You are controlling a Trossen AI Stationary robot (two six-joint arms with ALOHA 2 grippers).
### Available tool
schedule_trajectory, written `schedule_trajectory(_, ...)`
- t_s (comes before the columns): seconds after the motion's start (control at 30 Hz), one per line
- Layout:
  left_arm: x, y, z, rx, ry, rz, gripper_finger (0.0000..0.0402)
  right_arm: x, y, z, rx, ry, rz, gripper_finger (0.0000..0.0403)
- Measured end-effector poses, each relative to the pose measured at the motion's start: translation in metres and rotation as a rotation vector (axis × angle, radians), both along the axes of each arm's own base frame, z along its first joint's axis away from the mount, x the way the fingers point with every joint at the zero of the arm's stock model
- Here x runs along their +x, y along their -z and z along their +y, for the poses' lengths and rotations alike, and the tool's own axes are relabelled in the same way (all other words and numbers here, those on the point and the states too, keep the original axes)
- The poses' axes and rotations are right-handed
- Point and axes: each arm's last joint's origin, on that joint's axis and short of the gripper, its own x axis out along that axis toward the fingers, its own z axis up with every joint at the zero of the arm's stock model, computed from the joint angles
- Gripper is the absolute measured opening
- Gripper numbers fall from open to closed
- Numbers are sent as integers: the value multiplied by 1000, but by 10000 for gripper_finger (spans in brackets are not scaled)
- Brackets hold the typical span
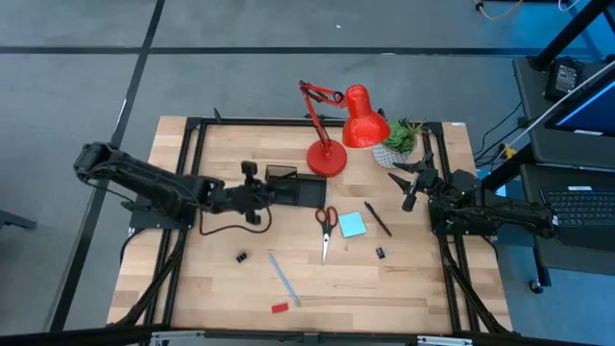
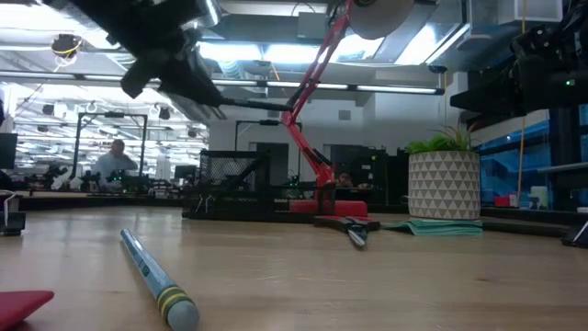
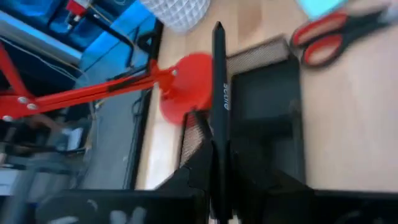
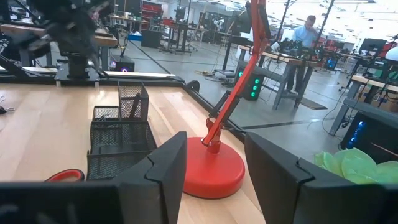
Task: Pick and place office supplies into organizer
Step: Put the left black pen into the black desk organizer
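The left gripper (image 3: 217,186) is clamped on a thin black pen (image 3: 219,81), right above the black mesh organizer tray (image 1: 296,187). Next to the tray lie red-handled scissors (image 1: 326,227) (tips pointing away). The right gripper (image 4: 214,165), fingers apart, waits far from the tray.

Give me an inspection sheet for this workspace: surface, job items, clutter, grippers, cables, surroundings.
Surface: wooden table, black frame.
Job's things: mesh organizer near the lamp base; scissors, cyan pad, black pen, blue pen, red block and two clips loose on the table.
Clutter: red lamp, potted plant.
Grippers: left gripper shut on a dark pen over the organizer; right gripper open, waiting by the plant.
Cables: black cable looping under the left arm.
Surroundings: a person at benches behind.
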Motion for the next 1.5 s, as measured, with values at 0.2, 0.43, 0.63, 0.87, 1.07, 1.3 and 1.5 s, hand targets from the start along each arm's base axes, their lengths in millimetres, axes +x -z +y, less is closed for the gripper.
schedule_trajectory(0.2,-2,-7,11,180,49,186,30,0,0,0,0,0,0,165)
schedule_trajectory(0.43,-5,-6,20,384,56,354,31,0,0,0,0,1,0,165)
schedule_trajectory(0.63,-5,-6,22,505,157,476,31,0,0,0,0,0,1,165)
schedule_trajectory(0.87,-3,-3,23,604,191,577,31,0,0,0,0,0,0,165)
schedule_trajectory(1.07,4,6,23,704,261,711,32,0,0,0,0,0,0,165)
schedule_trajectory(1.3,13,11,22,812,355,804,36,0,0,0,0,0,1,165)
schedule_trajectory(1.5,14,10,22,919,404,899,43,0,0,0,0,0,3,165)
